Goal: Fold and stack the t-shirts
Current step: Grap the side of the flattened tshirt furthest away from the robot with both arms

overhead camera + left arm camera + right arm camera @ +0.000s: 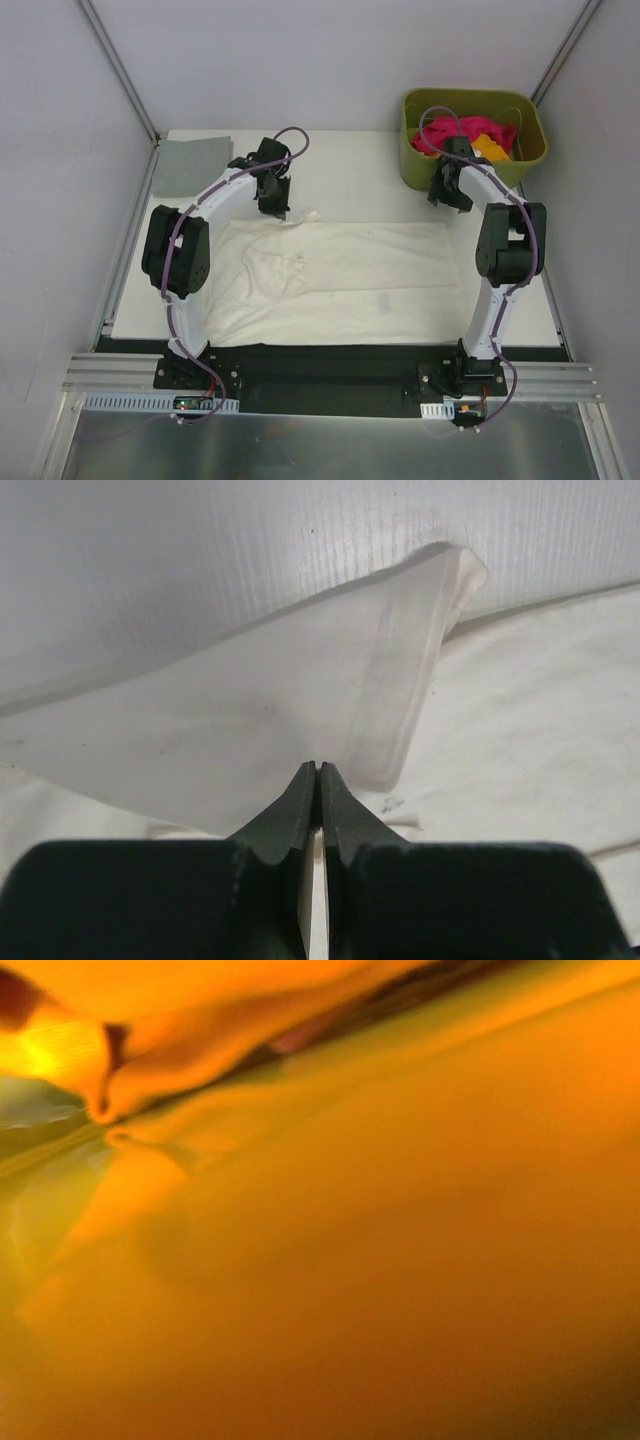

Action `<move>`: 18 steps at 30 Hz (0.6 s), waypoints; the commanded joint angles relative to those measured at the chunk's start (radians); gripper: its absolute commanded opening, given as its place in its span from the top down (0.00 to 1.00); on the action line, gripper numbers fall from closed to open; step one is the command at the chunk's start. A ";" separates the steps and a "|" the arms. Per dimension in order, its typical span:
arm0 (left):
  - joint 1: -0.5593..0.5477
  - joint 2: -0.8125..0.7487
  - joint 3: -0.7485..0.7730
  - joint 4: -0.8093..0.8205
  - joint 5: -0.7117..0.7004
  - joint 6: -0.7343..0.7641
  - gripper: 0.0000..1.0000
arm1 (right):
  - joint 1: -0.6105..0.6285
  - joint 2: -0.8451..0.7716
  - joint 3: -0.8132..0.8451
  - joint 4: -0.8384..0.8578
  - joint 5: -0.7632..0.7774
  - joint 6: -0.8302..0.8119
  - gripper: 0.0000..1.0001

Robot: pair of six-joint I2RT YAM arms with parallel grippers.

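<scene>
The large cream-white t-shirt (pixel 340 280) lies spread across the table in front of both arms. My left gripper (pixel 272 208) is at its far edge, shut on a fold of the cream cloth (pixel 300 690), which rises as a flap ahead of the fingertips (pixel 300 800). A folded grey t-shirt (pixel 195 165) lies at the far left. The magenta-pink t-shirt (pixel 455 130) and the orange t-shirt (pixel 492 148) are bundled in the olive-green basket (pixel 530 120). My right gripper (pixel 452 198) is at the basket's near left corner. Its wrist view is filled with blurred orange cloth (pixel 350 1210), and its fingers are hidden.
The basket stands at the far right corner. White walls close in the far side and both sides. A small cream bump of cloth (pixel 313 214) sticks out just right of my left gripper.
</scene>
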 commanded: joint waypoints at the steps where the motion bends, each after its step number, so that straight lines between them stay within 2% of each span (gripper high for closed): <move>1: -0.010 -0.102 -0.034 0.033 0.003 -0.030 1.00 | 0.026 -0.048 -0.064 0.019 -0.071 0.006 0.33; 7: -0.011 -0.127 -0.063 0.048 -0.008 -0.046 1.00 | 0.025 -0.098 -0.082 0.117 -0.073 -0.001 0.33; 18: -0.011 -0.145 -0.085 0.070 0.001 -0.065 1.00 | 0.057 -0.301 -0.324 0.417 -0.073 -0.033 0.33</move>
